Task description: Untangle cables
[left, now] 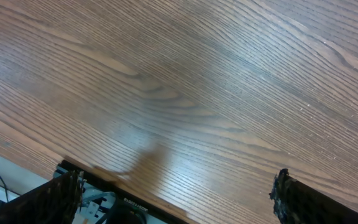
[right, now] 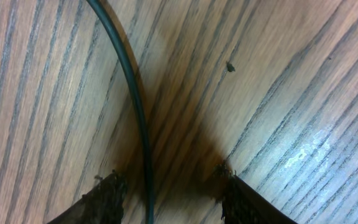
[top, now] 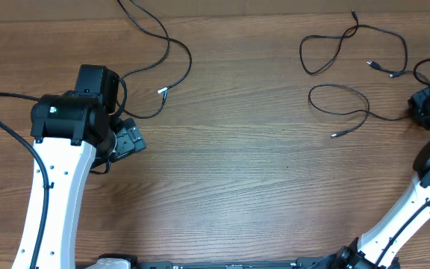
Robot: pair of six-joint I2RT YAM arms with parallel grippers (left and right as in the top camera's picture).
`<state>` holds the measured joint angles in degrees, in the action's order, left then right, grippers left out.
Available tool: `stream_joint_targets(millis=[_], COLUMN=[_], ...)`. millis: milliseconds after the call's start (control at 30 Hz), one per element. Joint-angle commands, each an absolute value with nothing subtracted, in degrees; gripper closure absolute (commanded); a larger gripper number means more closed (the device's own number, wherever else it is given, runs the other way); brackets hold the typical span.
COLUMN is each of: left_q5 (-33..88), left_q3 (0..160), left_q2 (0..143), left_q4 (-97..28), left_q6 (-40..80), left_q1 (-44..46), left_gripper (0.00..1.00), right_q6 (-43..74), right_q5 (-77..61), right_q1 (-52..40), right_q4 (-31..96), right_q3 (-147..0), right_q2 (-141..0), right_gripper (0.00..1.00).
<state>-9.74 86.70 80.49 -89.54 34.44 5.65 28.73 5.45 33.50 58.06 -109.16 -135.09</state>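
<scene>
Overhead, cables (top: 349,104) lay along far edge of wood-grain counter (top: 245,187) | wrist views alone showed right gripper (right: 169,199) spread astride one, left gripper (left: 178,186) spread.

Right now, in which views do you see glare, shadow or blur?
Overhead: even light, sharp, cables cast hardly any shadow. Left wrist: pale glare on the table, a soft shadow smudge low down. Right wrist: very close, heavy shadow between the open jaws, cable fairly sharp, glare at lower right.
</scene>
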Motion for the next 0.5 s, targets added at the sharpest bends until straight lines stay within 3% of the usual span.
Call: stream_joint_targets(millis=[0,100,300,467], left_q5=[-10.92,-10.92,-10.92,-10.92], left_q3=[86.61,86.61,86.61,86.61], left_q2=[80.58,80.58,80.58,80.58], left_q4=[-89.49,-89.49,-89.49,-89.49], left_q6=[35.35,35.35,35.35,35.35], left_q1=[6.02,6.02,6.02,6.02], left_gripper=[0.00,0.00,0.01,0.01], right_q6=[28.42,28.42,28.49,29.34], right_q5=[6.04,6.68,6.39,6.39], right_q1=[33.52,33.56,34.41,35.51], right_q4=[57.65,57.25,57.71,58.89], right_q3=[-107.70,-106.80,-106.74,-106.76], right_q2=[-136.55,-136.55,-136.55,-136.55], right_gripper=[0.52,0.54,0.86,0.96])
